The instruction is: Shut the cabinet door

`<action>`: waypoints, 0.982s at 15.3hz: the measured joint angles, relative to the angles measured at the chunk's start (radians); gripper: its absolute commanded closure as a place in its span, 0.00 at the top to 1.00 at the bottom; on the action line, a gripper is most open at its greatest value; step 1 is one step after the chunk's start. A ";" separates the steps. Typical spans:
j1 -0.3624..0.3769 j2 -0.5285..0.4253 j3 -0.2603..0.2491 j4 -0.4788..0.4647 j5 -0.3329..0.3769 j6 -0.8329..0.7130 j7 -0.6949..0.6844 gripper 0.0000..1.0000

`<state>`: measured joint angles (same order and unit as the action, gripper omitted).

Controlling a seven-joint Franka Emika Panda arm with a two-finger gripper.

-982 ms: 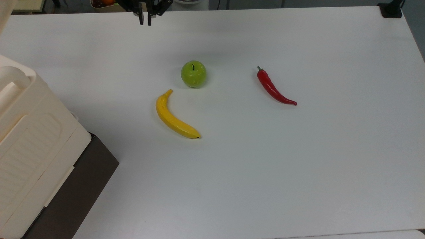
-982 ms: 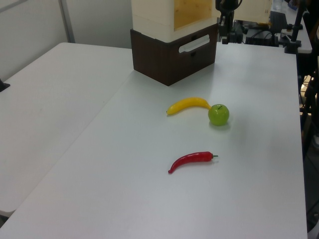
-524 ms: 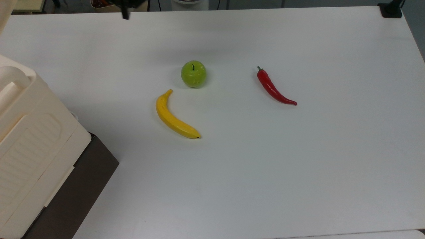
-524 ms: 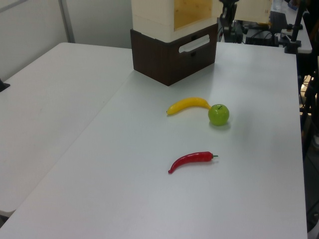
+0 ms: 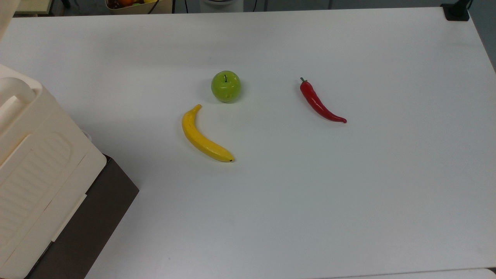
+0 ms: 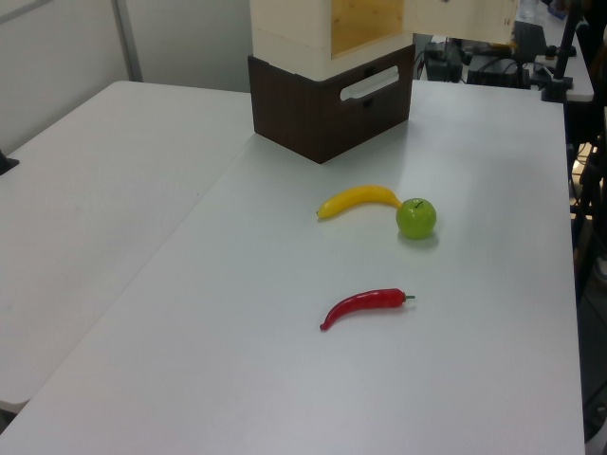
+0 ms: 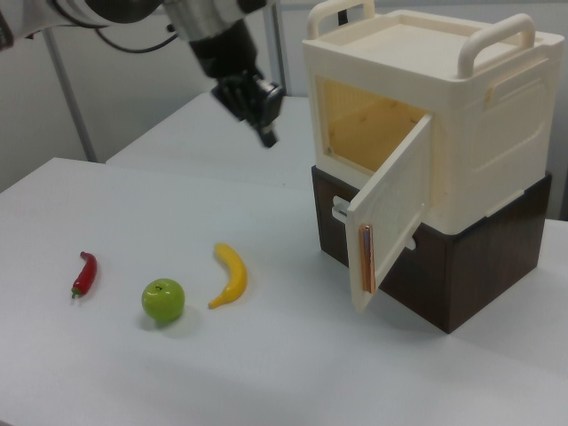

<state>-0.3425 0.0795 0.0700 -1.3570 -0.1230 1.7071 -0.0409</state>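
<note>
In the right view, the cream cabinet (image 7: pixel 470 115) stands on a dark brown base (image 7: pixel 461 275). The cabinet door (image 7: pixel 390 213) hangs swung outward, showing the wooden inside. My gripper (image 7: pixel 265 135) hovers in the air to the right view's left of the opening, apart from the door and above the table. Its fingers look pressed together with nothing between them. In the left view, the door (image 6: pixel 460 19) is a cream panel at the top, to the right of the cabinet (image 6: pixel 289 28). In the top view, the cabinet (image 5: pixel 38 162) fills the left edge.
On the white table (image 5: pixel 348 193) lie a yellow banana (image 5: pixel 201 137), a green apple (image 5: pixel 226 86) and a red chilli pepper (image 5: pixel 319 102). In the right view they lie left of the cabinet, below and to the left of the gripper. A black clamp (image 5: pixel 456 11) sits at the table's far corner.
The gripper slid towards the top view's left and passed out over its top edge. In the left view it went out of sight at the top, by the door.
</note>
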 measured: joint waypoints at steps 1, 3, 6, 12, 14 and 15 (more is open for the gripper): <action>-0.015 0.000 -0.009 0.005 0.000 0.030 -0.003 0.00; -0.024 -0.001 -0.047 0.008 0.000 0.093 -0.005 0.00; -0.025 0.001 -0.115 0.008 0.000 0.201 -0.006 0.00; -0.075 0.011 -0.165 0.006 0.000 0.357 -0.012 0.00; -0.110 0.021 -0.167 0.005 0.000 0.374 -0.031 0.00; -0.124 0.026 -0.168 0.003 0.000 0.375 -0.049 0.00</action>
<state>-0.4669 0.1052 -0.0978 -1.3536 -0.1225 2.0822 -0.0900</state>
